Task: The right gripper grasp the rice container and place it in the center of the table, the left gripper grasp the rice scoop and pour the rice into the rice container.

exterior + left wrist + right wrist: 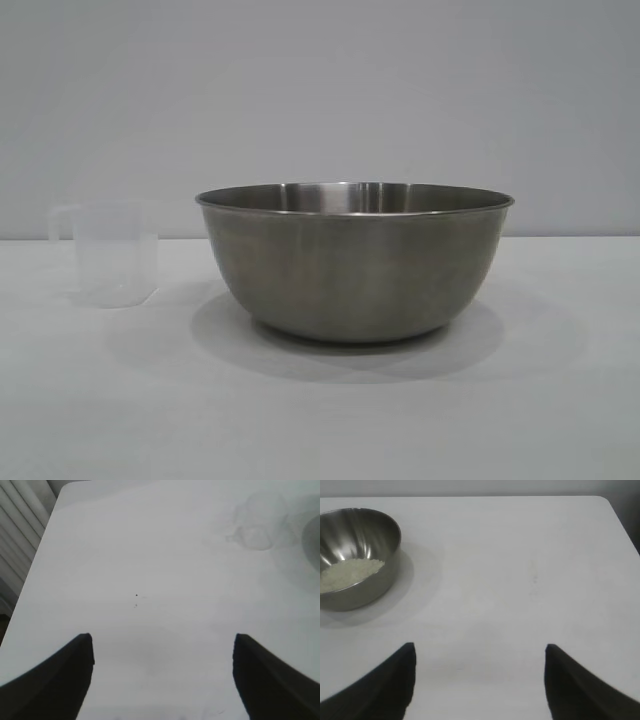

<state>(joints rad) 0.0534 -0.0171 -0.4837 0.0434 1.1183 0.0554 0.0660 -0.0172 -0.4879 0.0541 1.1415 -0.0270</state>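
The rice container (pixel 355 262), a large steel bowl, stands upright at the middle of the white table (pixel 320 420). In the right wrist view the container (pixel 355 557) holds a heap of white rice (pixel 350 573). The rice scoop (pixel 112 255), a clear plastic cup with a side handle, stands upright to the bowl's left; it looks empty and shows faintly in the left wrist view (pixel 257 525). My left gripper (pixel 162 652) is open and empty over bare table, far from the scoop. My right gripper (pixel 479 657) is open and empty, apart from the bowl. Neither gripper shows in the exterior view.
A plain grey wall stands behind the table. The left wrist view shows the table's edge (pixel 30 575) with grey slats (pixel 17 520) beyond it. The right wrist view shows the table's rounded far corner (pixel 612 507).
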